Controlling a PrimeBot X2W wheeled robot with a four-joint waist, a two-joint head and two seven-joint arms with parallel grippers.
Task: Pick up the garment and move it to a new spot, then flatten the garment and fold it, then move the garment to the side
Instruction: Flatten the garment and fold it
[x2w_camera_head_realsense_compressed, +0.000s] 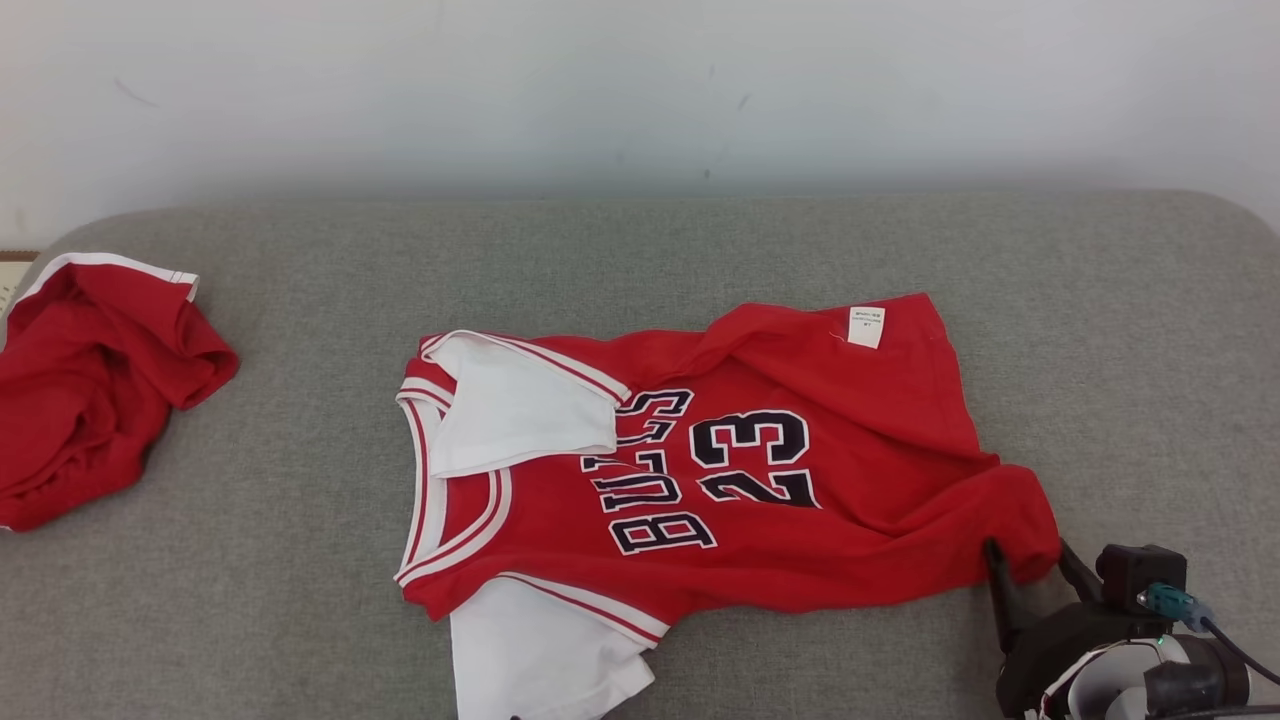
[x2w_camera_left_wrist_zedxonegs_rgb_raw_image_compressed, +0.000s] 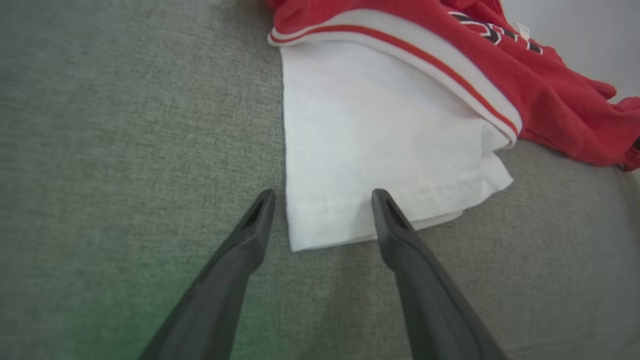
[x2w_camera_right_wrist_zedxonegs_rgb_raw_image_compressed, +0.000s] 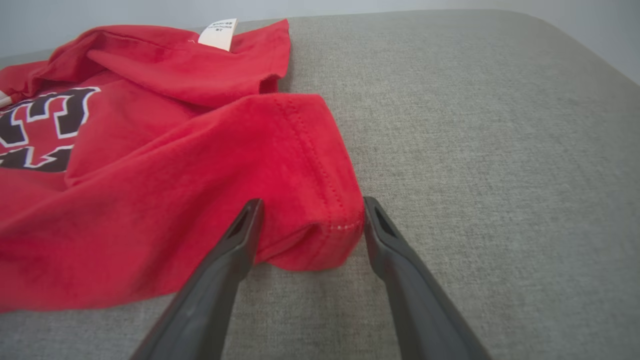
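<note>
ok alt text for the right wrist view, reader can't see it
The right gripper, jaws open, flanks the hemmed corner of a rumpled red jersey lying on a grey fabric surface. A white label sits at the jersey's far edge.

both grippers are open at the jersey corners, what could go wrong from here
1. The right gripper straddles a bunched red hem corner; closing may catch only one layer, so the jersey lifts crumpled.
2. The left gripper brackets the edge of the white sleeve; it could pinch little cloth and slip.
</note>
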